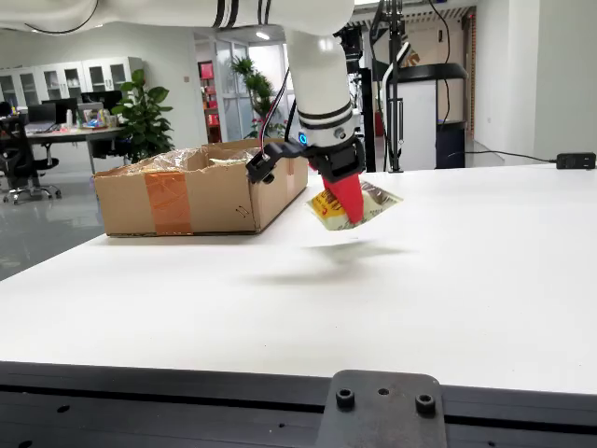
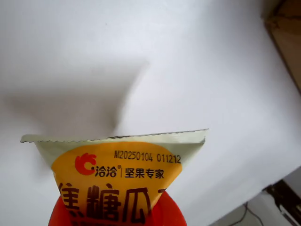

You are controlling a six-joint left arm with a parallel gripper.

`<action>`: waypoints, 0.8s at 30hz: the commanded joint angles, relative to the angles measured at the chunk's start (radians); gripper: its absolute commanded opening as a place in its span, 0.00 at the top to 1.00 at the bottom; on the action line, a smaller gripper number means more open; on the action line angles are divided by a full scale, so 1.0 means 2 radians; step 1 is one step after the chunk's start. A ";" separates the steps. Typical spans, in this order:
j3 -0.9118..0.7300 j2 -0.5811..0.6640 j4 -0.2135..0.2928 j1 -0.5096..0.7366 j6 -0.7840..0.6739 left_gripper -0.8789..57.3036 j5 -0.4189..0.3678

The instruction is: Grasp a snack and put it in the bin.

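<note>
Snack packet (image 1: 355,204) is already off the table (image 1: 466,271), clamped between the red fingers (image 1: 347,196) of your gripper (image 1: 345,207) and hanging in the air just right of the cardboard box (image 1: 191,198) in the side view. You've done the pick; carrying it over the rim and letting go remain. The box's contents can't be made out from here.

In the view that rides on the claw, the snack packet (image 2: 117,174) runs off the bottom edge, its large lettering cut mid-character, while the cardboard box (image 2: 287,37) shows only as a blurred brown corner at upper right.
</note>
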State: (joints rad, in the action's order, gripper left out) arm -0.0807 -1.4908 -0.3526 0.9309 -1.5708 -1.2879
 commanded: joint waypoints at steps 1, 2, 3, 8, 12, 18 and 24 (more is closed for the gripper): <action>0.006 0.009 -0.004 0.002 0.000 0.65 -0.002; 0.006 0.012 -0.005 0.002 0.000 0.65 -0.002; 0.007 0.014 -0.006 0.002 0.000 0.65 -0.002; -0.002 0.037 -0.010 0.003 0.000 0.66 -0.003; -0.026 0.065 -0.013 0.004 0.000 0.66 -0.004; -0.083 0.122 -0.020 0.003 0.000 0.67 -0.004; -0.148 0.183 -0.028 0.001 0.000 0.67 -0.003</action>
State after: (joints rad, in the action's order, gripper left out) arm -0.3308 -1.1664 -0.4027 0.9356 -1.5708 -1.2957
